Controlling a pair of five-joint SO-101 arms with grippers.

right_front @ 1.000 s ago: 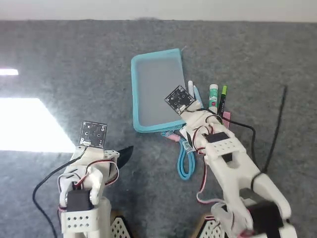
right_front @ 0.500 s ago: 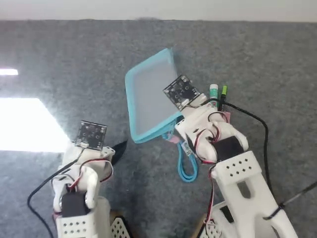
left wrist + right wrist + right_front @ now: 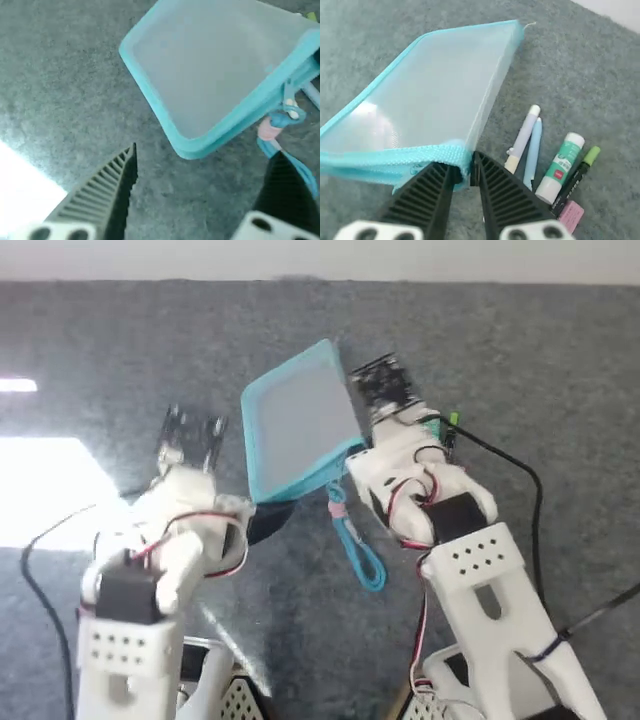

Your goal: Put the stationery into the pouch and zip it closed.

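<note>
Inspecting the table (image 3: pixel 520 360), we find the pouch (image 3: pixel 295 430) at the middle, turned askew so that 1 corner points far and right. It is teal-edged with a translucent face, and we see nothing inside it.

The right gripper (image 3: pixel 465 167) is clenched on the pouch's teal zip band at its near right corner. Both jaws press the fabric between them. From above, this gripper (image 3: pixel 352 455) sits at that same corner, with the arm running back toward the near right.

The left gripper (image 3: pixel 205 170) is released, its 2 jaws standing wide apart. It hangs over the grey surface near and left of the pouch, apart from it and grasping nothing. In the high view its dark finger (image 3: pixel 265 522) shows just beside the pouch's near edge.

A blue strap (image 3: pixel 360 545) with a pink tag (image 3: pixel 338 502) trails from the gripped corner toward the near side.

We count 5 items of stationery lying on the table to the right of the pouch, all outside it:
- a white pen (image 3: pixel 522 137)
- a light blue pen (image 3: pixel 533 150), touching the white one
- a glue stick (image 3: pixel 562 165)
- a green-tipped marker (image 3: pixel 580 172)
- a pink eraser (image 3: pixel 570 212)

We cannot tell whether the zip is open or closed.
</note>
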